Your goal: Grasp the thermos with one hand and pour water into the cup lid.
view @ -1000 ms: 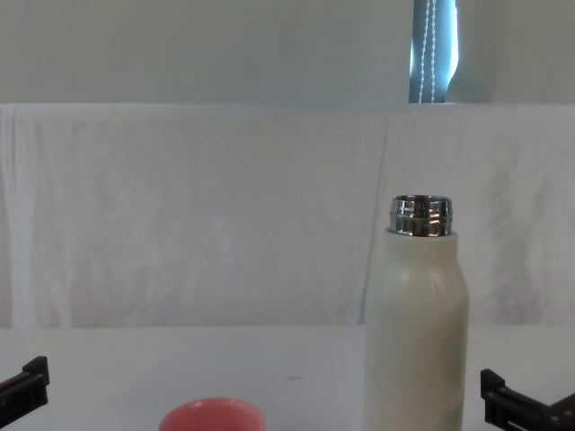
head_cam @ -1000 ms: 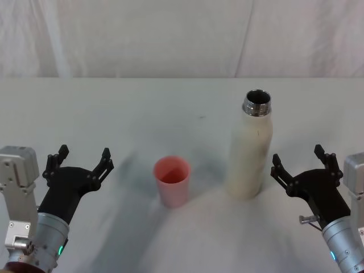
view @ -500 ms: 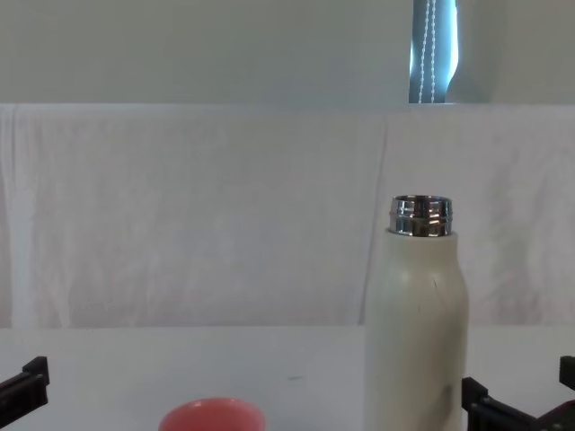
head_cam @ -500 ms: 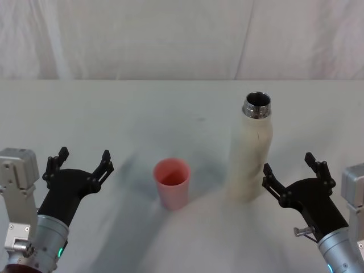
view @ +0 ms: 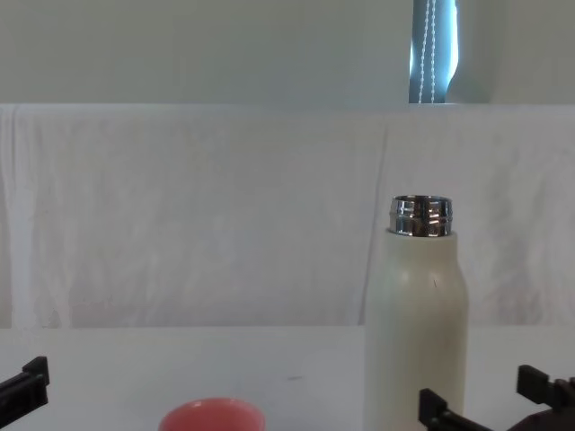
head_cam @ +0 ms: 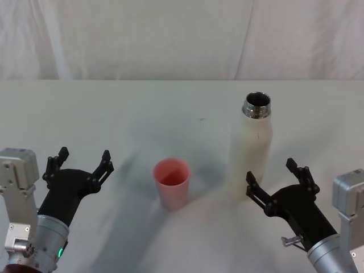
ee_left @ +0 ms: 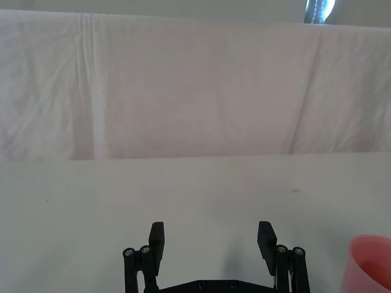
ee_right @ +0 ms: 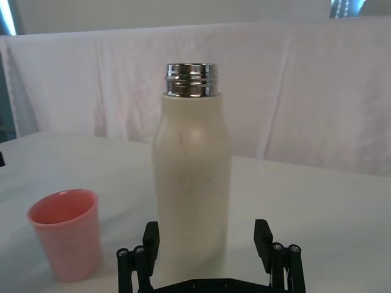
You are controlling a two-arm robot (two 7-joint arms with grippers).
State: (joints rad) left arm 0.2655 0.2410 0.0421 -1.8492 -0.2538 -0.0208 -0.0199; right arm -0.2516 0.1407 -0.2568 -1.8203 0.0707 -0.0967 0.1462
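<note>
The cream-white thermos (head_cam: 250, 149) stands upright and uncapped on the white table, its steel neck showing; it is also in the right wrist view (ee_right: 192, 177) and the chest view (view: 416, 323). Left of it sits the pink cup lid (head_cam: 172, 182) (ee_right: 66, 232) (view: 212, 415) (ee_left: 370, 264), upright. My right gripper (head_cam: 271, 176) (ee_right: 206, 235) is open, just in front of the thermos's base and a little to its right, not touching it. My left gripper (head_cam: 79, 160) (ee_left: 211, 237) hangs open at the table's left front, well left of the cup lid.
A white cloth covers the table (head_cam: 142, 108) and a white curtain (head_cam: 170, 34) hangs behind its far edge. Bare table lies between the cup lid and the left gripper.
My right gripper has moved left and toward the front of the thermos, staying open. The left arm, thermos and cup lid have not moved.
</note>
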